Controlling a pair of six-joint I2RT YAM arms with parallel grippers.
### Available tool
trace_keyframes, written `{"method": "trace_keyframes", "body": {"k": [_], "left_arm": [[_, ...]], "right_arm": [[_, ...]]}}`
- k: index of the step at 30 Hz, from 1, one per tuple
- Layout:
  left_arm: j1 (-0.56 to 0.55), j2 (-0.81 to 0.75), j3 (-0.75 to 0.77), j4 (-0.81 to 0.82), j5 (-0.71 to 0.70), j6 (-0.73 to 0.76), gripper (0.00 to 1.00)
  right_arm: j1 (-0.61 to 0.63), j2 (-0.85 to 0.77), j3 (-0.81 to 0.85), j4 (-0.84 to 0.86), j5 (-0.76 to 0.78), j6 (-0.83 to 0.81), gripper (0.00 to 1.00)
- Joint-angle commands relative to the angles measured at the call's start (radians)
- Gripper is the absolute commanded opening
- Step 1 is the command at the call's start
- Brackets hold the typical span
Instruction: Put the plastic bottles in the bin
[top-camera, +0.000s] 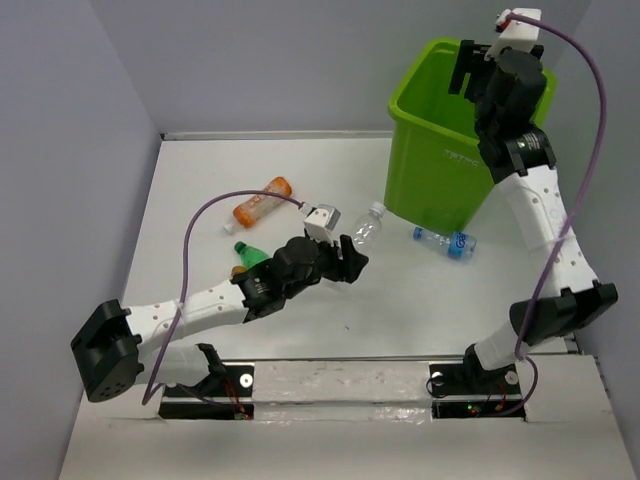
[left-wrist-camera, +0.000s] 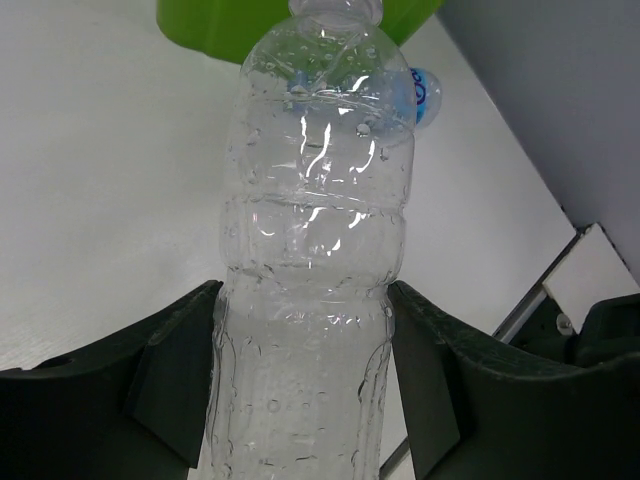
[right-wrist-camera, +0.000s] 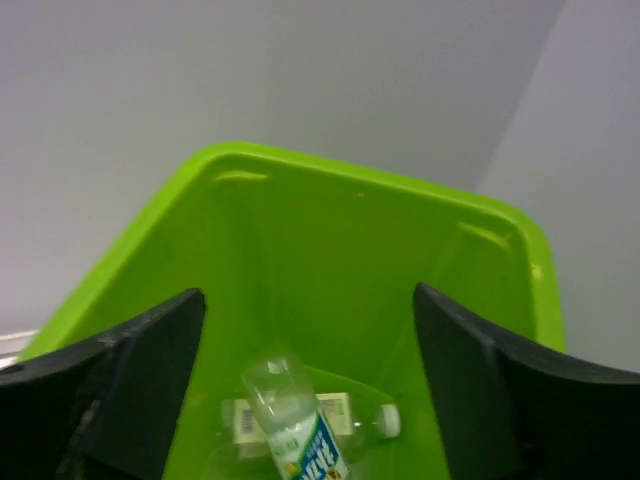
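My left gripper is shut on a clear crinkled bottle, just left of the lime-green bin. In the left wrist view both fingers press the bottle at its lower body. My right gripper hangs open and empty over the bin's mouth. The right wrist view shows the right gripper above the bin, with a blue-labelled bottle and another clear bottle inside. An orange bottle, a green bottle and a blue-labelled clear bottle lie on the table.
A second orange bottle peeks out beside the left arm, mostly hidden. Grey walls close the table on the left, back and right. The blue-labelled bottle and the bin's base show in the left wrist view.
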Motion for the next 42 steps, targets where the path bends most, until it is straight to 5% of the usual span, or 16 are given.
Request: {"method": "trace_keyframes", "body": {"k": [1, 9, 20, 32, 42], "left_arm": [[-0.004, -0.074, 0.077, 0.016, -0.042, 0.039, 0.66], [-0.003, -0.074, 0.295, 0.019, -0.062, 0.091, 0.66], [0.008, 0.192, 0.857, 0.073, -0.078, 0.286, 0.66], [0.031, 0.757, 1.658, 0.018, -0.047, 0.375, 0.67], [0.102, 1.047, 1.873, 0.262, -0.007, 0.368, 0.67]], "right_arm": [[0.016, -0.26, -0.042, -0.101, -0.298, 0.198, 0.79], [0.026, -0.749, -0.681, -0.091, -0.64, 0.494, 0.65], [0.026, -1.081, -1.183, -0.143, -0.901, 0.668, 0.57], [0.036, -1.181, -1.313, -0.192, -0.97, 0.648, 0.59], [0.036, -1.199, -1.336, -0.196, -1.015, 0.631, 0.59]]}}
